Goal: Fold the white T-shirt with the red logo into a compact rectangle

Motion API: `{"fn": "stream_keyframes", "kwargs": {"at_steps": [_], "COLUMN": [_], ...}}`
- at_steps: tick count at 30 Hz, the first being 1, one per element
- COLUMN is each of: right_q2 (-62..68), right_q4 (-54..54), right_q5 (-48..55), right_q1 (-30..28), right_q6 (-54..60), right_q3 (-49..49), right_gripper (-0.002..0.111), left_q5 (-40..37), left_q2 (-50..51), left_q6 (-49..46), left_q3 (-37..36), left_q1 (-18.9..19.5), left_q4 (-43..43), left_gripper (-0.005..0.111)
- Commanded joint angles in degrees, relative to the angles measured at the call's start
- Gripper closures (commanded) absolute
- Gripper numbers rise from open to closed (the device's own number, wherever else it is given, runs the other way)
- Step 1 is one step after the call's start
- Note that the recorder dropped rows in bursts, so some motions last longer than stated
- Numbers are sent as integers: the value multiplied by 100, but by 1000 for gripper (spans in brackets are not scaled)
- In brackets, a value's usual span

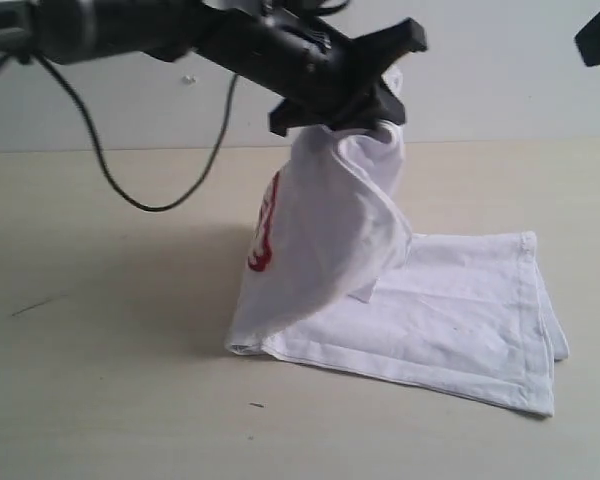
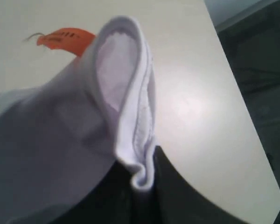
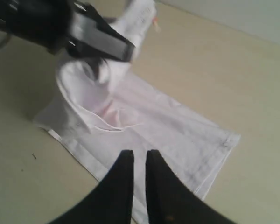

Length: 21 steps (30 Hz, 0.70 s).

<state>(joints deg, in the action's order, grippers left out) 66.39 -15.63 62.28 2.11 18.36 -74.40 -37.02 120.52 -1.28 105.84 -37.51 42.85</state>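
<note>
My left pincer (image 1: 365, 110) clamps collar end of white T-shirt (image 1: 450, 310), lifted frame centre for folding over. Right pincer (image 3: 139, 161) nearly closed, empty, above tabletop (image 1: 100, 380).

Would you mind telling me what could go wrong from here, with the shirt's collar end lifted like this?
1. The left gripper pinches only the ribbed collar edge of the white cotton T-shirt; it might slip out mid-fold.
2. The hanging part sags unevenly, so it may land skewed, with the red towelling logo bunched underneath.
3. The right gripper hovers above, holding nothing down; the flat part may drag.
</note>
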Motion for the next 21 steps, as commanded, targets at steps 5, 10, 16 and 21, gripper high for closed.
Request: {"fn": "stream_keyframes", "kwargs": {"at_steps": [5, 10, 16, 21], "right_q2": [-435, -435, -402, -179], "right_q4": [2, 47, 168, 413], "right_q5": [-21, -285, -543, -790], "right_q1": [-7, -7, -7, -7], "right_q6": [-10, -10, -10, -184], "right_q3": [-6, 321, 501, 660], "right_gripper": [96, 96, 96, 95], "left_q5": [-598, -1125, -2188, -2860], "left_q2": [1436, 1682, 1254, 798], "left_q6": [-862, -830, -387, 323], "left_q3": [1392, 1846, 2030, 2030], "left_q1": [-1108, -1269, -1072, -802], "left_q4": [177, -704, -2237, -3579], "left_gripper": [93, 44, 22, 40]}}
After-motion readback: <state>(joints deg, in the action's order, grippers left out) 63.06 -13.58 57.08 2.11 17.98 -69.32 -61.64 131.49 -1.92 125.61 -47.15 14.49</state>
